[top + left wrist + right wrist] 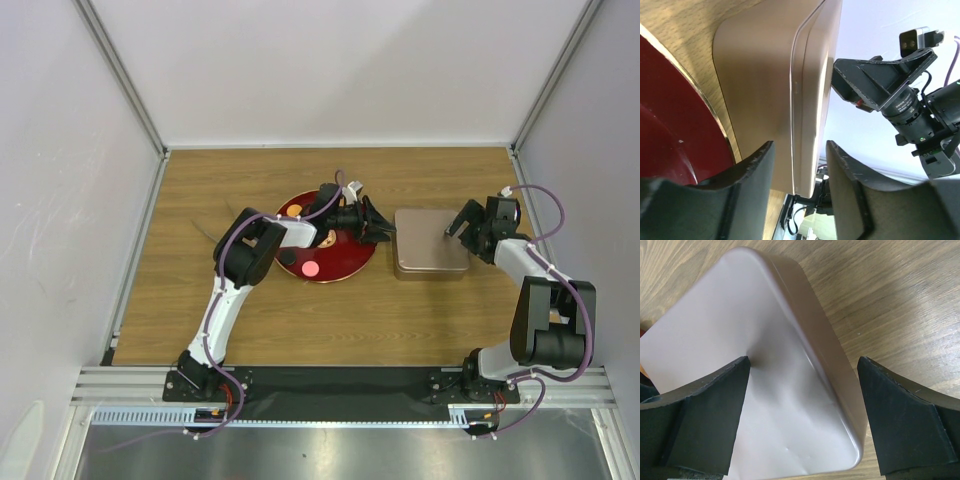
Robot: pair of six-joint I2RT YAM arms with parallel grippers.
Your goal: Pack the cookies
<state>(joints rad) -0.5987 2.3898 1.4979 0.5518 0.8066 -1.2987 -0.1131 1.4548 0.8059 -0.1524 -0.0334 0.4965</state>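
The cookies lie on the dark-red plate (pixel 345 262): a pink one (pixel 311 268), a black one (pixel 287 257) and an orange one (pixel 294 210) show; others are hidden under my left arm. The closed metal tin (pixel 430 243) sits right of the plate. My left gripper (pixel 386 232) is open at the tin's left edge. In the left wrist view the tin's lid rim (pixel 807 100) runs between the spread jaws of the left gripper (pixel 797 170), with gaps on both sides. My right gripper (pixel 458 226) is open over the tin's far right corner. In the right wrist view the right gripper (pixel 802 390) straddles the tin lid (pixel 765 365).
The plate's rim shows at the left of the left wrist view (pixel 670 125), close beside the tin. My right arm's wrist camera (pixel 900 100) looks down at the tin's lid and the table beside it. White walls enclose the wooden table (pixel 200 320) on three sides.
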